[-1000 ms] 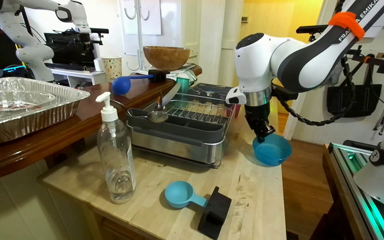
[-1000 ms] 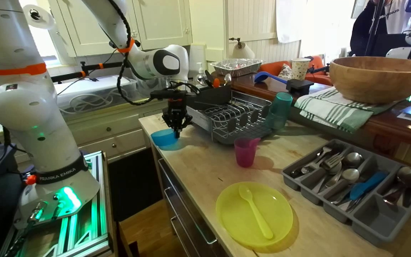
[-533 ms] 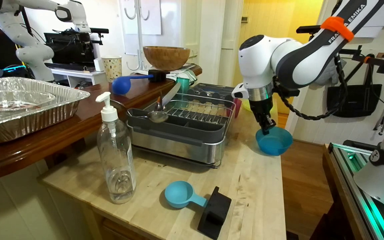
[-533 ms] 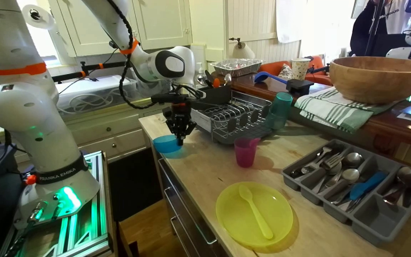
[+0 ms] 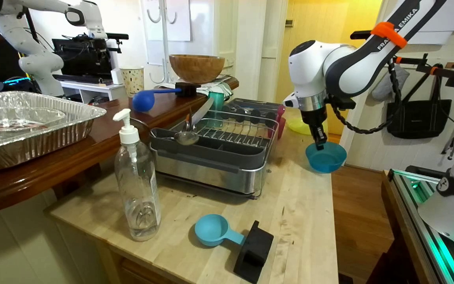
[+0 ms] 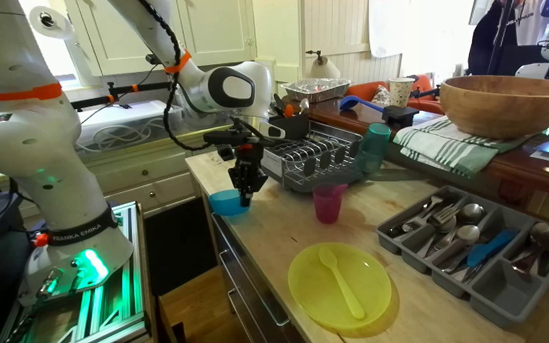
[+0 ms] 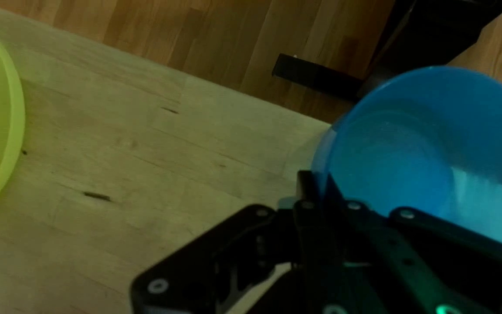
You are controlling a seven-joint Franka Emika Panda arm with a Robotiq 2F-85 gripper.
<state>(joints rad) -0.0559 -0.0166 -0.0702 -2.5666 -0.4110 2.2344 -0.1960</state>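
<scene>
Jaws of the gripper [image 7: 318, 181] stand pinched almost together, with the thin wall of the blue bowl [image 7: 390, 152] caught between them, near nine o'clock on its rim as the wrist view shows it. From that grip the bowl spreads towards three o'clock, out past the edge of the wooden worktop [image 7: 146, 131]; whether its base touches that surface, I cannot tell. By its look it is thin, see-through plastic: probably light, slightly springy, smooth enough to swivel in a one-sided pinch, and hard to break. Taking it square across the rim, with plenty of wall in the grip, should steady it best; a nip at the lip alone could let it tilt. In that same view the yellow plate [image 7: 13, 109] lies between nine and ten o'clock; in an exterior view, from the gripper, the pink cup [image 6: 328, 206] stands at three o'clock, the dish rack [image 6: 298, 182] towards two
</scene>
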